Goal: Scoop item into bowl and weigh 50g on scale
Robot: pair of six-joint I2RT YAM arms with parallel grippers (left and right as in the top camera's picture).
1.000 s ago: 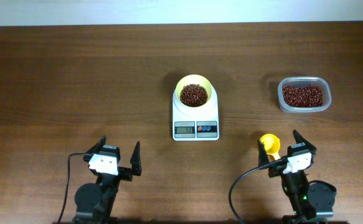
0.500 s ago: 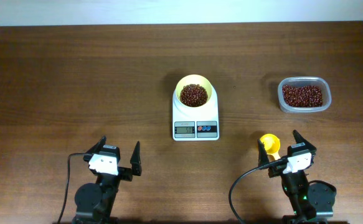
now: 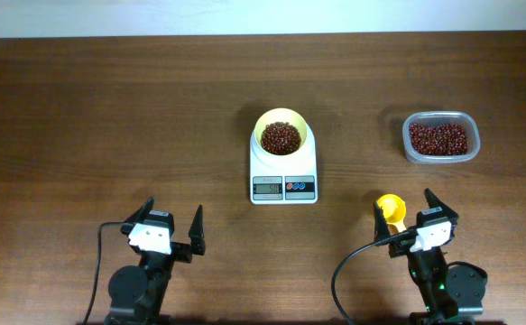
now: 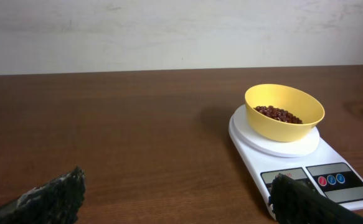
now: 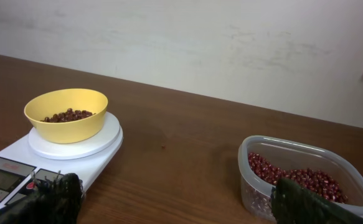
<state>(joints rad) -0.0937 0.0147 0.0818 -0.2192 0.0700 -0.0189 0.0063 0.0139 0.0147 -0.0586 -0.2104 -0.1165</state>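
Looking at my feeds: the bowl point(image 3: 281, 135) sits on the round platform of the scale point(image 3: 283, 187), about mid-table, with a pile of beans point(image 3: 281, 138) inside. From the left wrist camera the pile lies low in the bowl, well under the rim. The scale's screen and its red and blue buttons face my arms, but the digits are too small to read in any view.

Off to the right, well apart from the scale, there's a clear plastic tub point(image 3: 440, 115) with more beans in it. The yellow scoop point(image 3: 390, 208) is down on the table point(image 3: 109, 108), on the near side, right by the inner finger of the right gripper point(image 3: 402, 207). From overhead I can't tell if it's actually touching that finger.

Both arms are at the near edge of the table. The left gripper point(image 3: 173, 209) has its jaws spread wide with nothing between them, only bare wood ahead and the scale off to its right. The right gripper is spread wide too and isn't clamped on anything. Through its camera the scale and bowl are on the left, the tub on the right, and the finger tips sit in the two bottom corners.
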